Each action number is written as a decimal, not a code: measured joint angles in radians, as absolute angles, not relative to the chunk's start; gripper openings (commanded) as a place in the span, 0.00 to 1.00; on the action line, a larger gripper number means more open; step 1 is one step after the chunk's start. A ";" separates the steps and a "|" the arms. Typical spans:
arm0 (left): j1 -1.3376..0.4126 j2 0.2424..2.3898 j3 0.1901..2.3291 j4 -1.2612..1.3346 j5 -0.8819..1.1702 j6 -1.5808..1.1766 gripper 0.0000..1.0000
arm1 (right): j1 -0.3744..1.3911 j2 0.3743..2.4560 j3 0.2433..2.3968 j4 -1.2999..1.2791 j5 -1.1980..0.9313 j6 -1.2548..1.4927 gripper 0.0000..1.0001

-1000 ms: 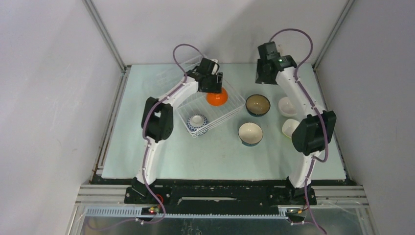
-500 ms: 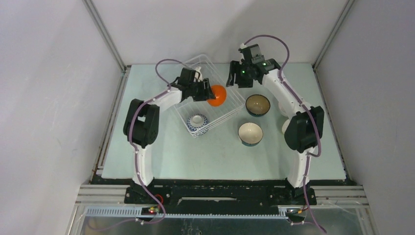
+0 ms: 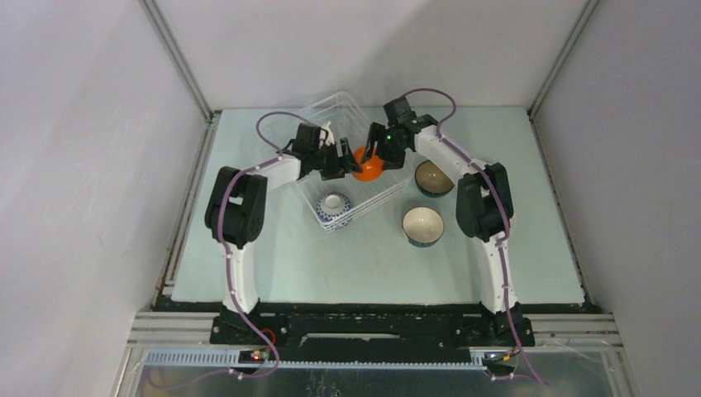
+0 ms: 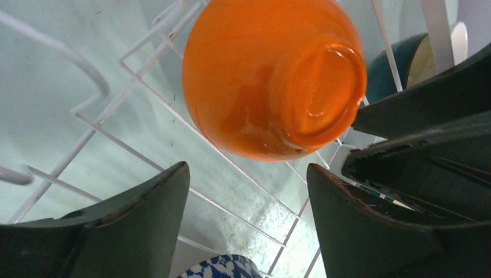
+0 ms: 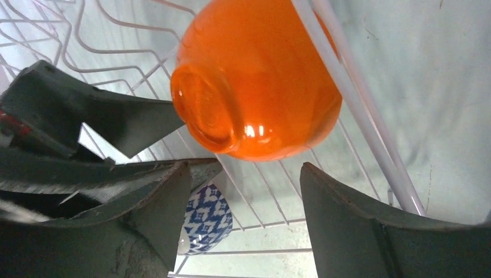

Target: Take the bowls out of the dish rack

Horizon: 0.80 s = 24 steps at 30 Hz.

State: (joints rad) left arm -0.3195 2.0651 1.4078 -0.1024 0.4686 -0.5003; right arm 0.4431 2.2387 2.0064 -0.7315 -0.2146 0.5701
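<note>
Because both pincers stand open and empty around the same bowl, treat the step in hand as a single grasp: one arm takes the bowl and the other keeps out of its path.

Left gripper: jaws are spread with nothing between them. The blue-and-white bowl shows low between its fingers, nearer than the tips, down in the rack.

Right gripper: jaws are likewise spread and empty, with the left gripper's fingers close on its left side.

Just beyond both sets of fingertips lies the orange bowl, tipped over in the dish rack. Its foot ring faces the left gripper and is seen obliquely from the right gripper. Neither pincer touches it.

Judged from this pose, the glossy curved wall is likely to slip under a shallow pinch, so advance until the jaws reach well past the foot ring before closing.

From the right gripper, the rack's top rail crosses in front of the bowl's right flank. Approach on the left of that rail and lift before withdrawing, to avoid hooking a wire.

Farther off, outside the rack on the right gripper's side, a dark bowl and a teal bowl stand upright on the table. Set the orange bowl down apart from them
</note>
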 measured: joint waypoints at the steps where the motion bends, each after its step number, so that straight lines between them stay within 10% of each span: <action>1: -0.323 2.057 1.399 -0.089 0.465 -0.501 0.92 | 0.445 2.230 1.986 -0.718 -0.208 0.578 0.78; 24: -0.443 2.080 1.594 -0.163 0.147 -0.576 1.00 | 0.437 1.783 1.627 -0.487 -0.052 0.650 0.84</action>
State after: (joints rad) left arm -0.4435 2.0800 1.5936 -0.1631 0.1474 -0.5762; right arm 0.4370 1.7828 1.6268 -0.4870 -0.0525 0.6498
